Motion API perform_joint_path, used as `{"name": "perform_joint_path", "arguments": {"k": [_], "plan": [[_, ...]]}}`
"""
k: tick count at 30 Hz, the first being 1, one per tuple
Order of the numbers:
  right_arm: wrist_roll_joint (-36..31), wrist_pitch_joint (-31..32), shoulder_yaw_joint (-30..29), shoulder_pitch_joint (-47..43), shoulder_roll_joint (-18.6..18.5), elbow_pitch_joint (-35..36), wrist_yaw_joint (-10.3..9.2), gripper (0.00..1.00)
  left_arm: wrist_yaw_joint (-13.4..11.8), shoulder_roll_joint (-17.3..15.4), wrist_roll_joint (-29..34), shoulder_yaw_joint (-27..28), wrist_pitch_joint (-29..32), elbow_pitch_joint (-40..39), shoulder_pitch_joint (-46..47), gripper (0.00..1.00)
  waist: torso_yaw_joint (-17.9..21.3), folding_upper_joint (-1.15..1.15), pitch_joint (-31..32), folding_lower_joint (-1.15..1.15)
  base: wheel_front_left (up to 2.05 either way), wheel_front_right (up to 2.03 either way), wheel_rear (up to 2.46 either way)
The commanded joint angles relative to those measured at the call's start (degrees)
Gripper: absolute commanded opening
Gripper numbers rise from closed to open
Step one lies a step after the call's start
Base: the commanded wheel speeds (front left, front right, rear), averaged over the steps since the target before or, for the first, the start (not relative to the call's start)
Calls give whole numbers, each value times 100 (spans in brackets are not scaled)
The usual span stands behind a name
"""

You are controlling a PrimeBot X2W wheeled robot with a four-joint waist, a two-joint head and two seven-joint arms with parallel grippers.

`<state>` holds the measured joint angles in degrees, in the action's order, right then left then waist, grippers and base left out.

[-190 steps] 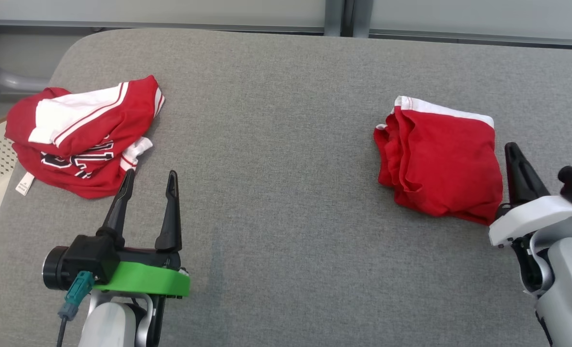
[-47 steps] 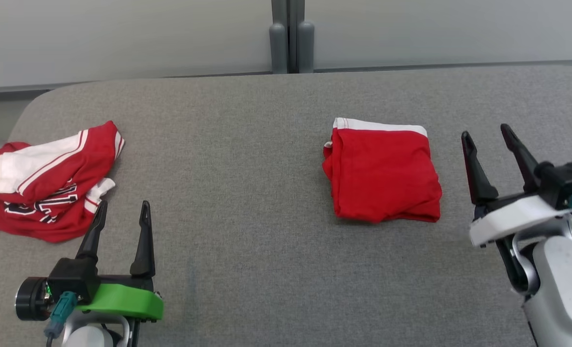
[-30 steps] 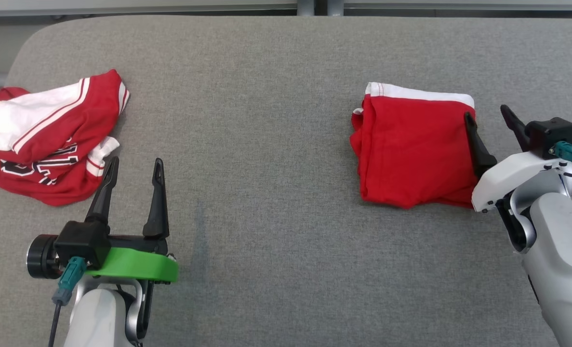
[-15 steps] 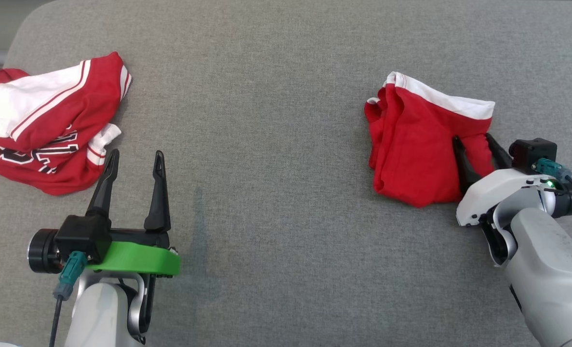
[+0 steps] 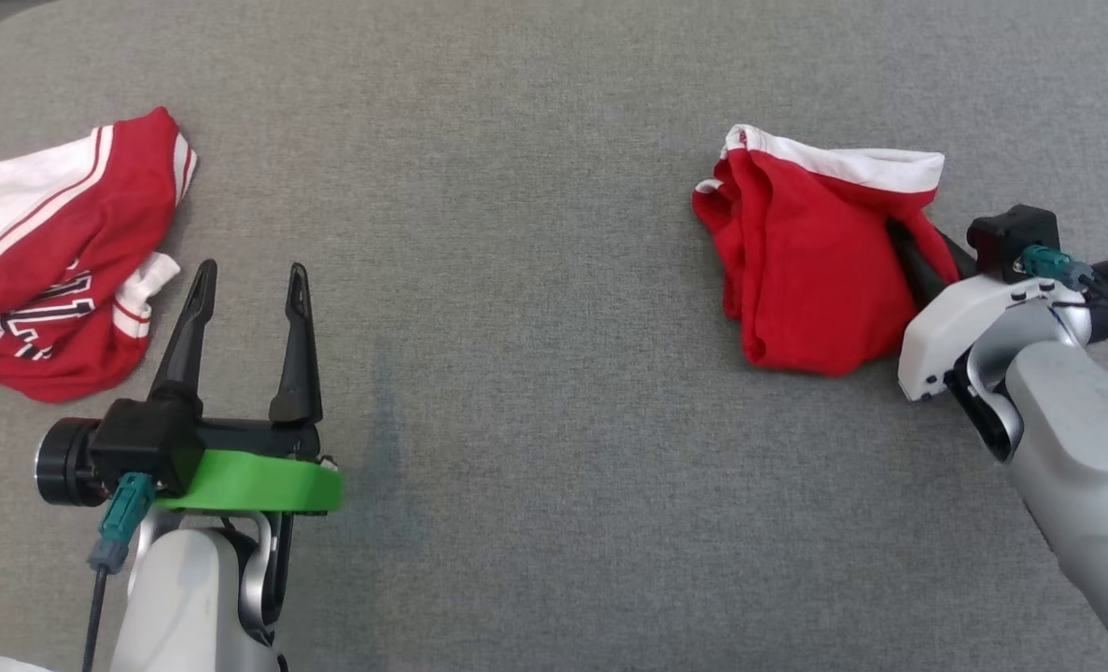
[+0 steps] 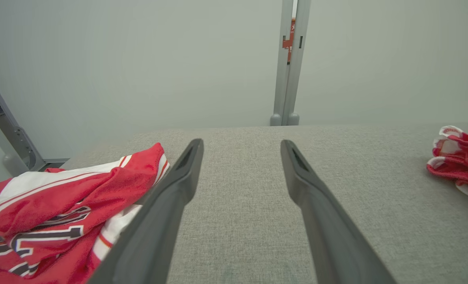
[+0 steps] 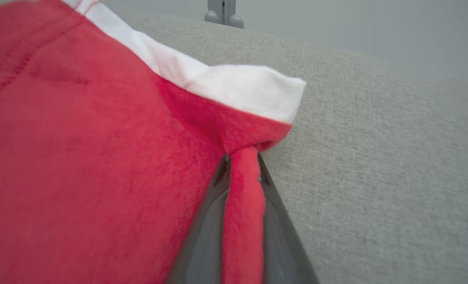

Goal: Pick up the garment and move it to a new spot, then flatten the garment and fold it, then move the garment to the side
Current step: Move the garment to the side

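Note:
The garment (image 5: 806,271) is a folded red piece with a white band along its far edge, lying on the right of the grey cloth surface (image 5: 535,392). My right gripper (image 5: 906,238) is shut on its right edge. In the right wrist view a fold of red cloth (image 7: 243,205) is pinched between the two dark fingers, and the gripper (image 7: 241,156) tips sit just under the white band (image 7: 226,86). My left gripper (image 5: 251,273) stands open at the lower left with nothing between its fingers, also open in the left wrist view (image 6: 241,144).
A crumpled red and white jersey (image 5: 49,271) with dark lettering lies at the far left, just left of my left gripper's fingers; it appears again in the left wrist view (image 6: 60,205). A pale wall and a grey post (image 6: 287,63) stand behind the surface.
My right gripper moved onto the garment's right edge and closed on it, bunching the cloth there. The head camera has tilted down and shifted. The left gripper stays open.

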<state>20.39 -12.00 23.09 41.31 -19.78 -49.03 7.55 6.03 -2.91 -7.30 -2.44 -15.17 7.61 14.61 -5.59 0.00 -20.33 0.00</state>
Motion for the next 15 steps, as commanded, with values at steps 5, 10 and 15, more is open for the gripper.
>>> {"name": "perform_joint_path", "arguments": {"k": [5, 10, 15], "plan": [[71, 102, 620, 582, -558, 376, -11, 0, 26, -124, 180, 20, 6, -302, 301, 100, 694, 0, -759, 0, 0, 0, 0], [274, 72, 944, 1108, -1173, 615, -10, 0, 32, -353, 350, 2, 5, -533, 572, 100, 1205, 0, -1339, 0, 0, 0, 0], [424, -4, 1118, 1507, -1617, 660, -10, 0, 27, -628, 507, 15, 150, -832, 749, 100, 1692, 0, -1780, 0, 0, 0, 0]]}}
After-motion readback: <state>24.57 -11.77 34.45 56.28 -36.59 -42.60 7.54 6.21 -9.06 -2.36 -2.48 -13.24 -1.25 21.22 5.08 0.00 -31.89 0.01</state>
